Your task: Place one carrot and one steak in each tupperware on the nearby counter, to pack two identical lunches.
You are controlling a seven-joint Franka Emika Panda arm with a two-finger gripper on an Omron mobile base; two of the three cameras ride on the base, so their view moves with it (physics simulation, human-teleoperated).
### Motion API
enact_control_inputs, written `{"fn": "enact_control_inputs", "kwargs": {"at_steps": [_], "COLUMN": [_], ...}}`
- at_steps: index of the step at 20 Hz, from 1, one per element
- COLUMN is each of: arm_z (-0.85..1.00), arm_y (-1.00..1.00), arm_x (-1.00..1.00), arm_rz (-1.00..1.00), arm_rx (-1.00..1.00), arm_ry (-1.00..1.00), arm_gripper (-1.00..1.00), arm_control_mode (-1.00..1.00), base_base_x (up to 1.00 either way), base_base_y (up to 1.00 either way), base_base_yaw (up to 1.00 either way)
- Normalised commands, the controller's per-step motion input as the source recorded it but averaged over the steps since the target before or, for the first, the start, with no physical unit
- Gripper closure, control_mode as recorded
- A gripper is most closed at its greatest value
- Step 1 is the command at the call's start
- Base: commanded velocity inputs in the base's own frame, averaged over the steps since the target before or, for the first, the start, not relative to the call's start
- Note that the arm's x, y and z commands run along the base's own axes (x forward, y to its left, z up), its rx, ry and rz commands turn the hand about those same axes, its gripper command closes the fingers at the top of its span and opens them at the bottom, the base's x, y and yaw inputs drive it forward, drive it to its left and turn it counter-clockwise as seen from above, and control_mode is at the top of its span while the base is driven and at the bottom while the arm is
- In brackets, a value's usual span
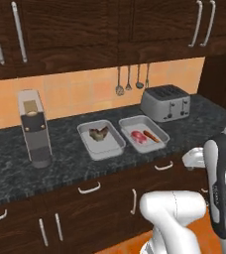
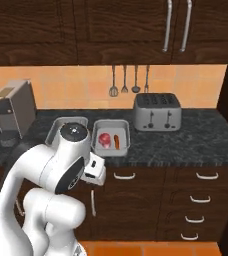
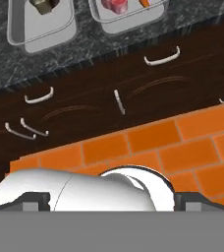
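Left base view shows, from left to right along the desk [image 1: 16, 168], a grey coffee machine [image 1: 34, 128] near the left end, then two light-grey tupperware trays side by side near the front edge, then a silver toaster [image 1: 165, 102] toward the back right. The left tupperware [image 1: 101, 139] holds only the brown marbled steak [image 1: 99, 133]; no carrot is visible in it. The right tupperware [image 1: 143, 133] holds the pink-red steak [image 1: 137, 136] with a slim orange carrot [image 1: 151, 136] just beside it. So one lunch looks packed and the other seems to lack its carrot, whose whereabouts the views do not reveal. The gripper [image 2: 97, 171] hangs just in front of the desk, at about the height of its edge, jaws spread wide and holding nothing. The likely risk: a second carrot dropped into the right tray by mistake, since the trays are alike and nearly touch, or the arm clipping the front edge when rising.
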Motion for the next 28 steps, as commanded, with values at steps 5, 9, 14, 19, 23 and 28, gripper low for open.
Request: {"fn": "enact_control_inputs", "kwargs": {"at_steps": [5,9,14,19,23,28], "arm_z": [0.0,0.0,0.0,0.0,0.0,0.0], "arm_y": [0.0,0.0,0.0,0.0,0.0,0.0], "arm_x": [0.0,0.0,0.0,0.0,0.0,0.0], "arm_rz": [0.0,0.0,0.0,0.0,0.0,0.0], "arm_rx": [0.0,0.0,0.0,0.0,0.0,0.0], "arm_ry": [0.0,0.0,0.0,0.0,0.0,0.0], "arm_gripper": [-1.0,-1.0,-1.0,-1.0,-1.0,-1.0], "arm_control_mode": [1.0,1.0,1.0,1.0,1.0,1.0], "base_base_x": [-0.14,0.02,0.21,-0.27,-0.37,0.22], "base_base_y": [-0.97,-1.0,-1.0,-1.0,-1.0,-1.0], "base_base_yaw": [-0.48,-0.25,0.14,0.2,0.23,0.35]}}
